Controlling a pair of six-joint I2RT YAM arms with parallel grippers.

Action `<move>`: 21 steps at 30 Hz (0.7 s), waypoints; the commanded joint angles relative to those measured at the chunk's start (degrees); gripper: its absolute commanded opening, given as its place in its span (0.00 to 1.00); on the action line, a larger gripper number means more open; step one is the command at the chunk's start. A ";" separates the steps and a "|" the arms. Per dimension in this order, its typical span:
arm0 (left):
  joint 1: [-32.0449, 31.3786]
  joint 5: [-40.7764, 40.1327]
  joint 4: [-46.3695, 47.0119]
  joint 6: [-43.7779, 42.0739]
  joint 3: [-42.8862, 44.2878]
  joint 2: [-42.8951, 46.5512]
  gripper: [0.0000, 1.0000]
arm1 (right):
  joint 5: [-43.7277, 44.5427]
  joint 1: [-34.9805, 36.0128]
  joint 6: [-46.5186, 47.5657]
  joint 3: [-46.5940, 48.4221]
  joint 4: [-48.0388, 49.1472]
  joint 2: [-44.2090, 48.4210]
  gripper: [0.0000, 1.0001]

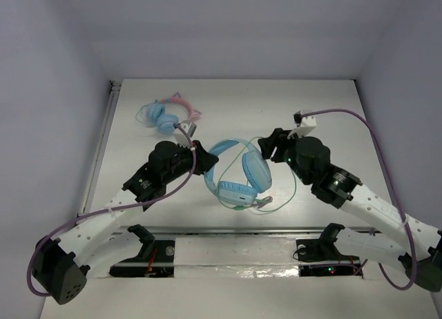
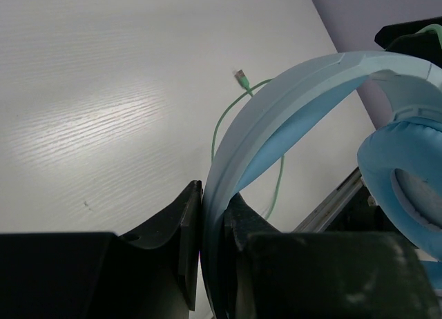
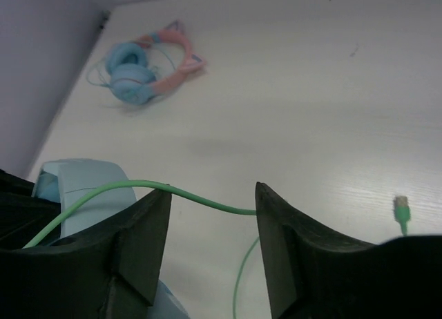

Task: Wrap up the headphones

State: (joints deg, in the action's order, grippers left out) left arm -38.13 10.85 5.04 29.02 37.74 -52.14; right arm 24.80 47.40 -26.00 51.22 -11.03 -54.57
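top: two headphone sets, light-blue headphones (image 1: pixel 238 170) held above mid-table toward near edge, cat-ear headphones (image 1: pixel 168 114) by far-left corner; two arms | left wrist: left gripper (image 2: pixel 210 222) clamped on headphones' band (image 2: pixel 290 91) | right wrist: right gripper (image 3: pixel 213 215) jaws apart, one pale-green cable (image 3: pixel 207 199) crossing between them; one plug (image 3: pixel 401 210) on table

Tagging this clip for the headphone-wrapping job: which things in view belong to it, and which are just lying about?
Job: light-blue headphones, green cable, left gripper shut on the band, right gripper open around the cable.
Lying about: cat-ear headphones.
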 commanded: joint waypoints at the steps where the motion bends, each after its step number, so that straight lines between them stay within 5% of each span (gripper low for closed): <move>1: 0.25 2.33 10.00 5.61 4.45 2.83 0.00 | -10.10 -1.69 -0.46 -6.11 14.88 4.19 0.61; 10: 0.78 -0.83 3.14 6.14 11.92 2.13 0.00 | -16.44 -5.21 -4.06 -13.16 23.76 3.68 0.65; 21: 1.30 -2.94 6.92 8.43 11.30 1.52 0.00 | -14.60 -5.74 -3.97 -16.86 26.41 4.64 0.70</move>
State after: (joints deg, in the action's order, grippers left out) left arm -37.06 7.46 3.64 33.15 45.04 -51.62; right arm 10.96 41.34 -30.65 33.61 12.29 -50.98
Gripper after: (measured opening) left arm 0.113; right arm 0.701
